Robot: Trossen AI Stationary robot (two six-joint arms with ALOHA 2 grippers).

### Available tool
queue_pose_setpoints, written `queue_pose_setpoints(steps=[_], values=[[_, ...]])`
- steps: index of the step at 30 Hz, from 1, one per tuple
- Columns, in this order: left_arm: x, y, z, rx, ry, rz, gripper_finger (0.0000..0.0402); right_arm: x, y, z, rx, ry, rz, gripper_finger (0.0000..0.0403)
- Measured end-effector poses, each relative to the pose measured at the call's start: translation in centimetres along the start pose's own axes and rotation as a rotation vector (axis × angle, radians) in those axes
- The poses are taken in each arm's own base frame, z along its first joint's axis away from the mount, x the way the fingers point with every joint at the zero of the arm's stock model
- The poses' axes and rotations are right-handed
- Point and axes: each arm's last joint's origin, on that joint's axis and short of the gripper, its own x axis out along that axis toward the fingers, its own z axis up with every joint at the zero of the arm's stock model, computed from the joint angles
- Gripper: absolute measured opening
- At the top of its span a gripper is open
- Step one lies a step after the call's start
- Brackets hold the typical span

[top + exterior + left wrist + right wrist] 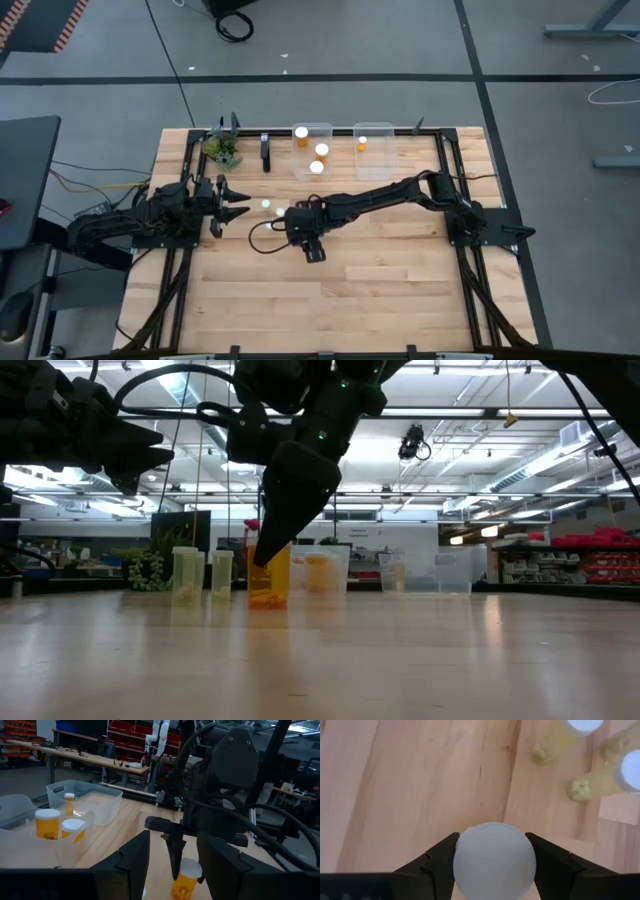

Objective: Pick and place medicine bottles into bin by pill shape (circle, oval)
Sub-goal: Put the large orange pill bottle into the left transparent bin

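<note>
- Wooden planks make up the table (pixel 330 300), which sits on a grey floor, and a big workshop with shelves and ceiling lights shows behind it in the low view.
- The near part of the table is bare wood.
- The right gripper (pixel 495 854) reaches in from the right edge to the middle of the table and points down.
- Its two dark fingers (pixel 438 857) sit on both sides of the round white cap of one medicine bottle (pixel 495 857), touching it or almost touching it.
- In the low view that bottle (pixel 269 582) is orange, stands straight up on the wood, and has small pills at the bottom.
- The left gripper (pixel 236 201) is near the left edge, raised above the wood, with its fingers spread apart and nothing between them.
- Three more slim bottles (pixel 186 574) stand on the wood just past the grabbed one, between the two grippers, and they look pale yellow with white caps.
- A small green plant (pixel 222 149) sits by the far left corner.
- A dark upright block (pixel 265 152) stands beside the plant along the far edge.
- Two clear bins stand side by side at the far edge.
- The left bin (pixel 312 132) holds three orange bottles (pixel 301 134) with white caps.
- The right bin (pixel 374 133) holds one orange bottle (pixel 362 145).
</note>
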Motion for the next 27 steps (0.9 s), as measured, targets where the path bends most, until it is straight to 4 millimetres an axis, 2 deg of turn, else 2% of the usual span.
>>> queue_pose_setpoints(steps=[4, 12, 20, 27], values=[[0.0, 0.0, 0.0, 0.0, 0.0, 0.0, 0.0172, -0.4, -0.5, 0.1, 0.023, 0.018, -0.002, 0.0223], [0.0, 0.0, 0.0, 0.0, 0.0, 0.0, 0.0172, -2.4, -2.4, 1.3, 0.044, 0.012, -0.021, 0.0223], [0.0, 0.0, 0.0, 0.0, 0.0, 0.0, 0.0172, -4.7, -5.3, 2.1, 0.039, 0.024, -0.084, 0.0224], [0.0, 0.0, 0.0, 0.0, 0.0, 0.0, 0.0172, -6.5, -8.7, 2.4, 0.029, 0.002, -0.137, 0.0224]])
